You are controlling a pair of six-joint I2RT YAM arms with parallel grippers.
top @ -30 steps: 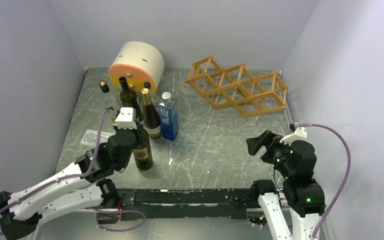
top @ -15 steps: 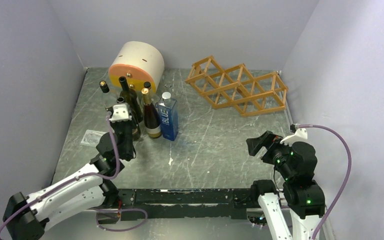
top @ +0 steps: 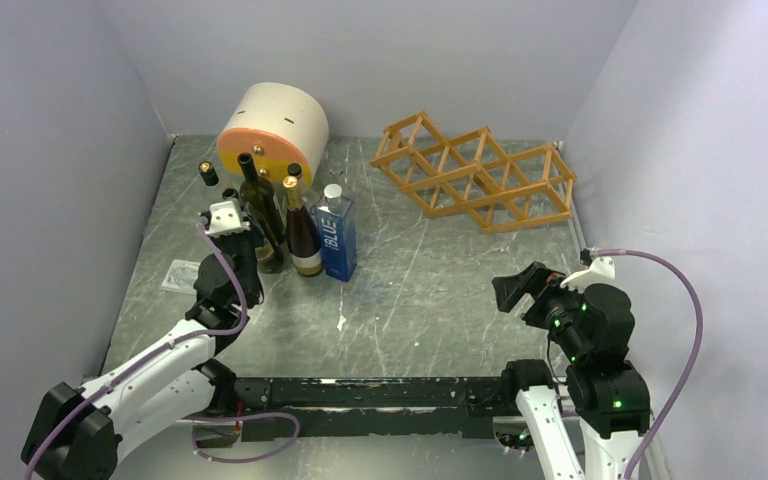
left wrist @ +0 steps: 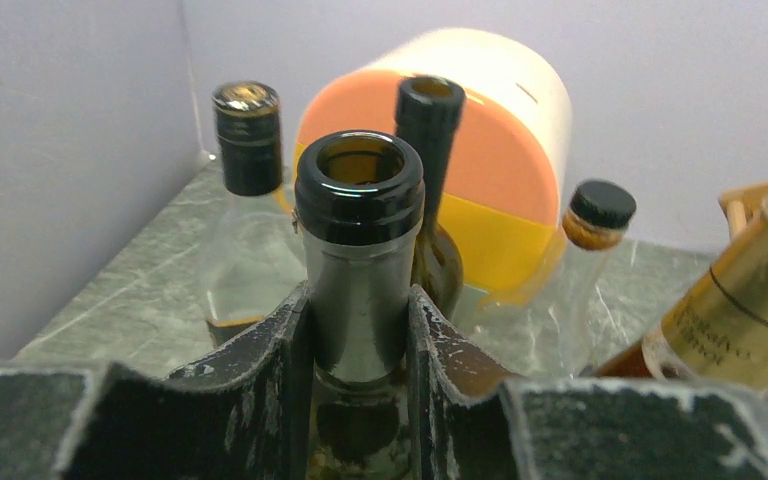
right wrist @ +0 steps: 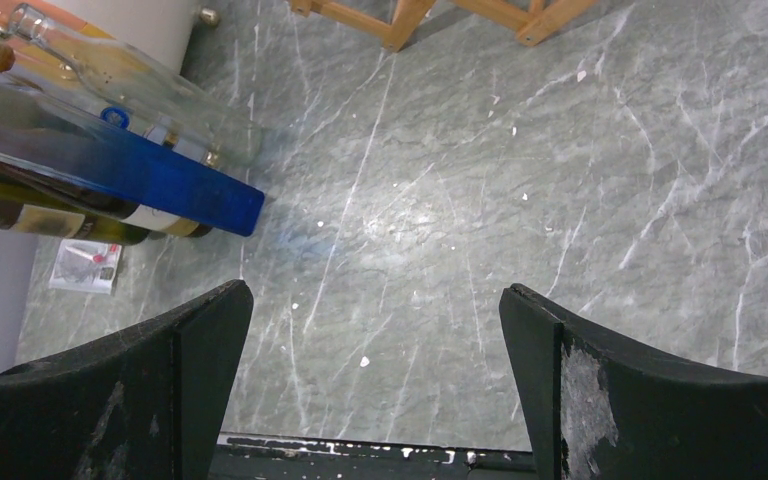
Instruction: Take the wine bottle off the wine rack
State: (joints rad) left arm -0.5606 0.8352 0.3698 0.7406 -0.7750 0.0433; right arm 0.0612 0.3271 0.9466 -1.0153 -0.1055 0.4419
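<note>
Upright wine bottle [left wrist: 360,200]; left pincer [left wrist: 360,335] seemingly gripping neck

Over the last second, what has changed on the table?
The left gripper, shut on the dark wine bottle, carried it away from the arms' bases and leftward, in among the standing bottles by the cylinder. It has not let go. The open right gripper and the wine rack stayed put.
</note>
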